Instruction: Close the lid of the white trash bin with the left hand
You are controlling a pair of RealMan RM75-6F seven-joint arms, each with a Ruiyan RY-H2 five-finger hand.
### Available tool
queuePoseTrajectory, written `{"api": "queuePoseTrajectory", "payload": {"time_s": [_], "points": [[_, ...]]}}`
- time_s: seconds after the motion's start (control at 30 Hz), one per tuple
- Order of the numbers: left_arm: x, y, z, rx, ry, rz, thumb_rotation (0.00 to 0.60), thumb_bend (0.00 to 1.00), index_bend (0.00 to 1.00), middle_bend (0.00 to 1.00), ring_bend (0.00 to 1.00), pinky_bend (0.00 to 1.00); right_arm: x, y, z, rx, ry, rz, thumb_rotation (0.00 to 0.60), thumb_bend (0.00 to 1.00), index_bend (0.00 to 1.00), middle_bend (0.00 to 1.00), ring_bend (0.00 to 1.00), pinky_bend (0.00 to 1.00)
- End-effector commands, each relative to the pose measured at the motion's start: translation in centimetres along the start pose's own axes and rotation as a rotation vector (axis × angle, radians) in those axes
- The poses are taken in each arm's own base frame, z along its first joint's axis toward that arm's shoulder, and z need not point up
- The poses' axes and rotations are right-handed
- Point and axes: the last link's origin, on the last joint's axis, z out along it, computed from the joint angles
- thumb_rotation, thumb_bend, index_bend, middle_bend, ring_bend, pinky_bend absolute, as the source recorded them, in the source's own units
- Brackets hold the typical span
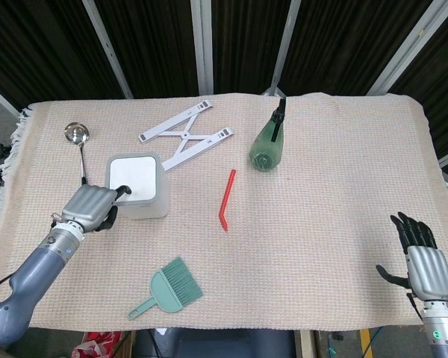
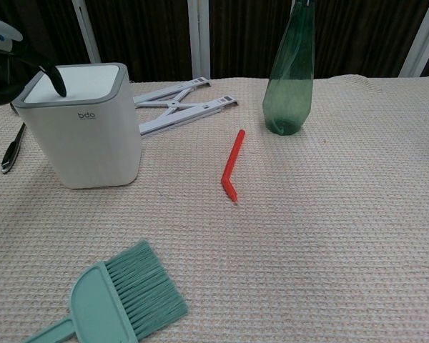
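Observation:
The white trash bin (image 1: 138, 188) stands at the left of the cloth, and its lid (image 1: 131, 179) lies flat in the grey rim. My left hand (image 1: 92, 206) is at the bin's near-left corner, fingers curled, with one dark fingertip (image 1: 122, 191) touching the lid's edge. In the chest view the bin (image 2: 82, 132) is at the left, and the same hand (image 2: 11, 57) reaches over its top left corner. My right hand (image 1: 420, 261) hangs at the table's near right edge, fingers spread, holding nothing.
A metal ladle (image 1: 78, 138) lies just left of the bin. A white folding stand (image 1: 185, 136) and a green spray bottle (image 1: 267, 142) lie farther back. A red bent stick (image 1: 226, 200) lies mid-table, and a green hand brush (image 1: 169, 287) lies near the front edge.

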Motion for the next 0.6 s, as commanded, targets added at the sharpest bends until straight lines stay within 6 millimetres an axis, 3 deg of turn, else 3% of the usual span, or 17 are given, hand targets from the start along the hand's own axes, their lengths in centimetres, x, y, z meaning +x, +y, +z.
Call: {"api": "queuePoseTrajectory", "payload": {"time_s": [0.03, 0.17, 0.27, 0.37, 0.43, 0.53, 0.6], "points": [[1.3, 0.2, -0.9, -0.020, 0.054, -0.037, 0.600, 0.63, 0.18, 0.98, 0.89, 0.93, 0.0, 0.0, 0.0, 0.002, 0.001, -0.002, 0.600, 0.23, 0.00, 0.00, 0.00, 0.01], [1.8, -0.5, -2.5, -0.025, 0.109, -0.071, 0.600, 0.49, 0.12, 0.88, 0.79, 0.86, 0.0, 0.0, 0.0, 0.005, 0.002, -0.003, 0.600, 0.23, 0.00, 0.00, 0.00, 0.01], [1.3, -2.0, -4.2, -0.014, 0.201, -0.082, 0.600, 0.38, 0.05, 0.72, 0.67, 0.80, 0.1, 0.1, 0.0, 0.008, 0.003, -0.013, 0.600, 0.23, 0.00, 0.00, 0.00, 0.01], [-0.7, -3.7, -5.9, -0.003, 0.288, -0.074, 0.600, 0.26, 0.00, 0.42, 0.41, 0.54, 0.1, 0.3, 0.0, 0.006, -0.002, -0.021, 0.600, 0.23, 0.00, 0.00, 0.00, 0.01], [-2.5, -4.9, -7.1, 0.010, 0.337, -0.081, 0.600, 0.15, 0.00, 0.20, 0.19, 0.31, 0.1, 0.5, 0.0, 0.000, -0.008, -0.031, 0.600, 0.23, 0.00, 0.00, 0.00, 0.01], [-6.5, -6.7, -8.8, 0.041, 0.358, -0.160, 0.600, 0.06, 0.00, 0.01, 0.01, 0.07, 0.2, 0.5, -0.1, -0.007, -0.013, -0.037, 0.600, 0.23, 0.00, 0.00, 0.00, 0.00], [-8.6, -7.9, -9.7, 0.054, 0.379, -0.177, 0.600, 0.04, 0.00, 0.00, 0.00, 0.01, 0.2, 0.5, -0.1, -0.008, -0.010, -0.048, 0.600, 0.23, 0.00, 0.00, 0.00, 0.00]]}}
